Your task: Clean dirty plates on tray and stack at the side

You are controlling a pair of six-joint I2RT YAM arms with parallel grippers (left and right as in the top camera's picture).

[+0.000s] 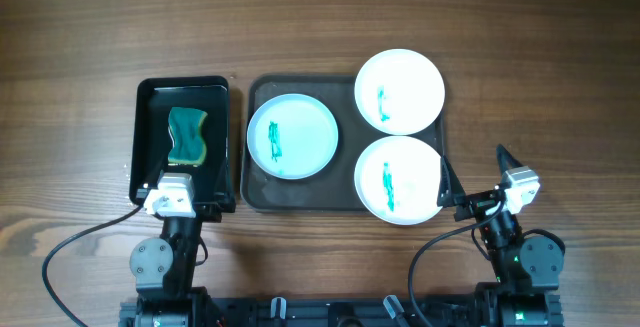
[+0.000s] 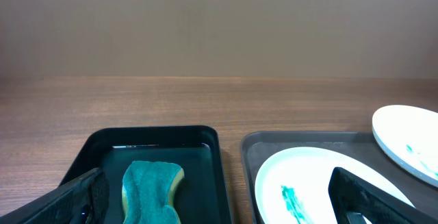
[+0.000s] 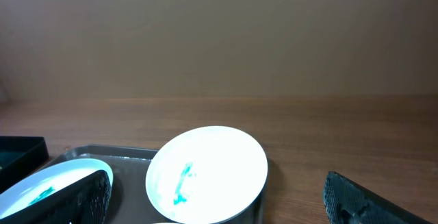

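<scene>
Three white plates with teal smears sit on a dark grey tray (image 1: 262, 195): one at the left (image 1: 292, 136), one at the back right (image 1: 400, 90) and one at the front right (image 1: 398, 179). A teal sponge (image 1: 186, 136) lies in a black bin (image 1: 148, 117) left of the tray. My left gripper (image 1: 182, 199) is open and empty at the bin's front edge; its view shows the sponge (image 2: 152, 191) and the left plate (image 2: 321, 186). My right gripper (image 1: 470, 182) is open and empty just right of the front right plate; its view shows the back right plate (image 3: 207, 175).
The wooden table (image 1: 560, 77) spreads bare to the right of the tray and along the back. The arm bases and cables sit at the front edge.
</scene>
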